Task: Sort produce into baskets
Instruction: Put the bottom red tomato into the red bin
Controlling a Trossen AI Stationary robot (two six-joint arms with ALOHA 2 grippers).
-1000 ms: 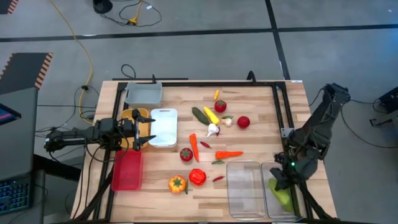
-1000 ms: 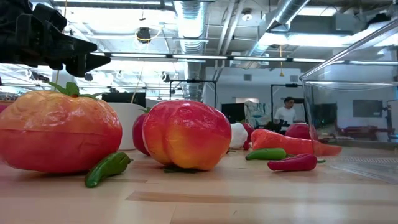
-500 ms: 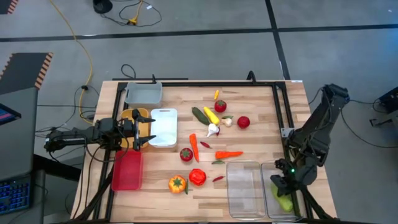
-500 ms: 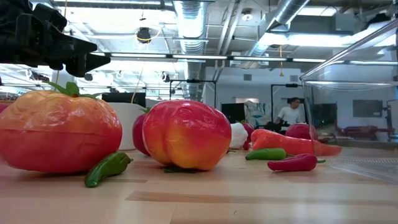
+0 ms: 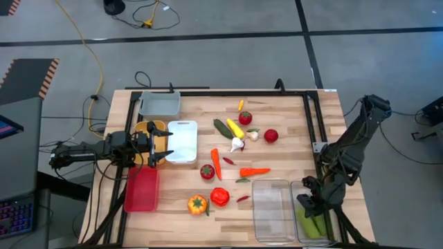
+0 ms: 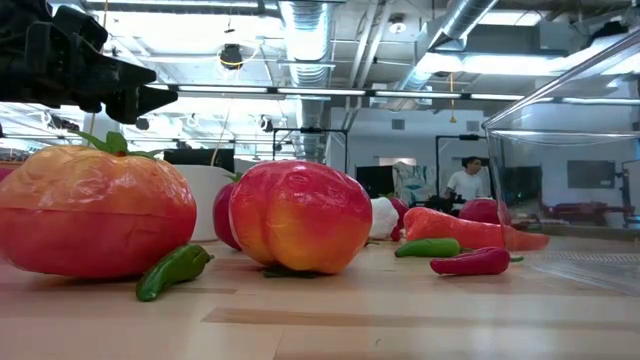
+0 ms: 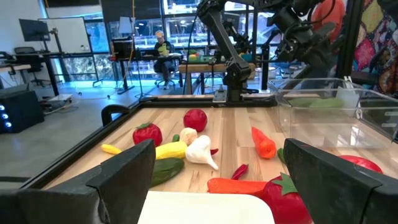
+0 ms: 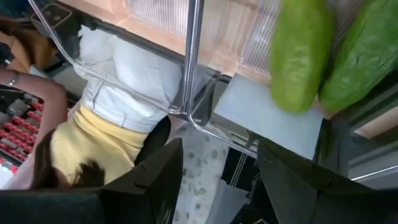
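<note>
The right tool [image 5: 311,207] hangs low over the far-right clear bin [image 5: 331,232], its fingers spread and empty, likely because two green cucumbers [image 8: 329,59] already lie inside it. The left tool [image 5: 165,146], also spread, waits beside the white bin [image 5: 182,142]. Unsorted vegetables [image 5: 235,149] lie between the bins.

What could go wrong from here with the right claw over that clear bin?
1. The right claw hangs open over the far-right clear bin, above two green cucumbers; lowering carelessly may catch the thin bin wall and drag it.
2. That bin lies at the table's corner, so a nudge might tip it off.
3. The left claw hovers open over the yellow bin and white bin; a low sweep might shove them.
</note>
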